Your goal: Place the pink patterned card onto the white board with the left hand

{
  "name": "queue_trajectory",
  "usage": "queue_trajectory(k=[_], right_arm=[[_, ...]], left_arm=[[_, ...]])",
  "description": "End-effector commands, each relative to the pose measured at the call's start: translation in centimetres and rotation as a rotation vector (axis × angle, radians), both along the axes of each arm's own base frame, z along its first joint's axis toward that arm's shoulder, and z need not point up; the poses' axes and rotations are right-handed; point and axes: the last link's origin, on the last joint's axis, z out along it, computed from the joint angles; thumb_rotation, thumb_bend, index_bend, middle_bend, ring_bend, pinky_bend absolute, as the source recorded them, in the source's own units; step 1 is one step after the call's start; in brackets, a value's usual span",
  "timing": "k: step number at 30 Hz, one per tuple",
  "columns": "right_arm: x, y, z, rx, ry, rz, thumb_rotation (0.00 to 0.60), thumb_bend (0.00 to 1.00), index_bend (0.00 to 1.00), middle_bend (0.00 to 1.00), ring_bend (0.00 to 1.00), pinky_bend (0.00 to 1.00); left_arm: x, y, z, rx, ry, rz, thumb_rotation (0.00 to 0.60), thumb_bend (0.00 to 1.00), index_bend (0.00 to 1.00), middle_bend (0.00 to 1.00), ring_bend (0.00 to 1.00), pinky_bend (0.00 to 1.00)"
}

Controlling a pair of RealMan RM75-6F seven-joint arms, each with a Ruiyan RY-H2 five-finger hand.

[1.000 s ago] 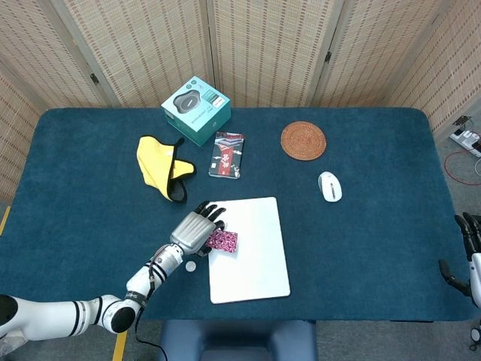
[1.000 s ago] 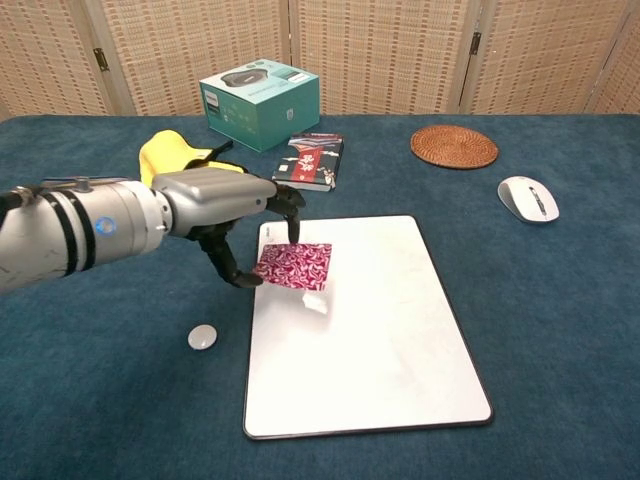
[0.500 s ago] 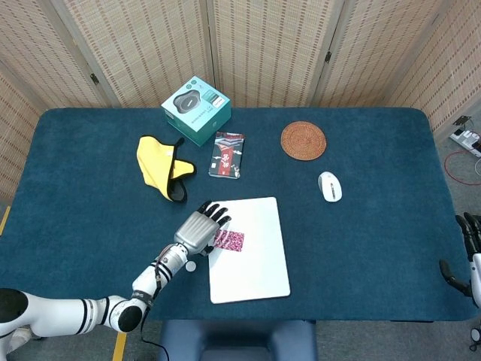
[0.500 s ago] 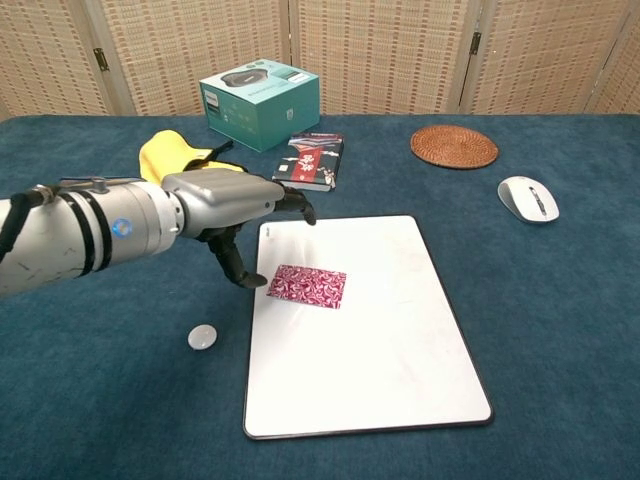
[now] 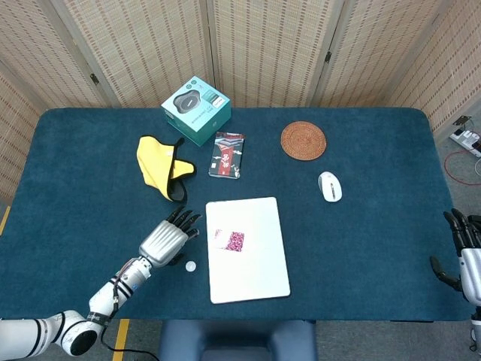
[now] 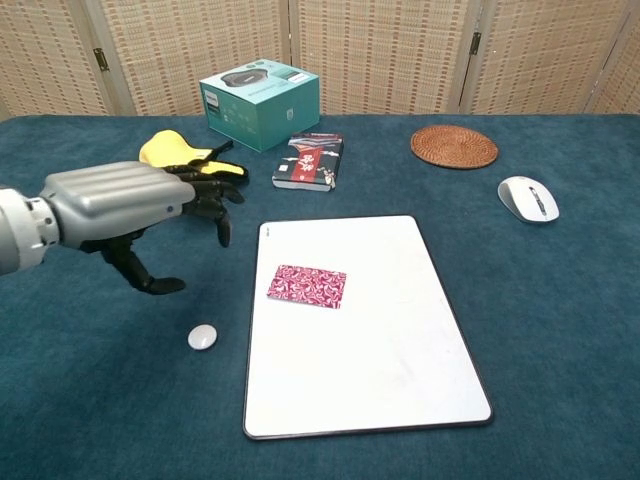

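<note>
One pink patterned card is seen lying flat on the white board, in its left half toward the far edge, with every side of the card inside the board's border. From how things lie, the placement is judged to be done.

The left robot hand is held above the blue tabletop to the left of the board, well apart from the card; its fingers are spread and slightly curled, the thumb is pointed downward, and nothing is held in it. The right robot hand is seen only at the right edge of the head view, empty, with its fingers apart.

The card is judged to be thin, light and fairly stiff. Because it lies flush on a smooth board, it would be expected to slide rather than lift if pushed from above. Should it need to be taken up again, a pinch on a short edge between thumb and a finger would be called for, perhaps after the card is drawn to the board's rim so that one edge is exposed.

A small white disc is seen on the tabletop just left of the board, below the left robot hand.
</note>
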Motion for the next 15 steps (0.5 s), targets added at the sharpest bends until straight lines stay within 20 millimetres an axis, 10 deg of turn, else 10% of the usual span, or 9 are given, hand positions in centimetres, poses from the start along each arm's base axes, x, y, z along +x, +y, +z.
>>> queue_trajectory(k=[1, 15], right_arm=[[0.2, -0.2, -0.1, 0.005, 0.001, 0.007, 0.600, 0.37, 0.03, 0.08, 0.14, 0.11], [0.3, 0.4, 0.2, -0.007, 0.006, 0.000, 0.600, 0.37, 0.03, 0.08, 0.14, 0.11]], left_arm=[[-1.7, -1.6, 0.3, -0.025, -0.005, -0.006, 0.600, 0.35, 0.37, 0.12, 0.10, 0.00], [-1.8, -3.1, -3.0, -0.095, 0.028, -0.070, 0.600, 0.35, 0.40, 0.14, 0.11, 0.00]])
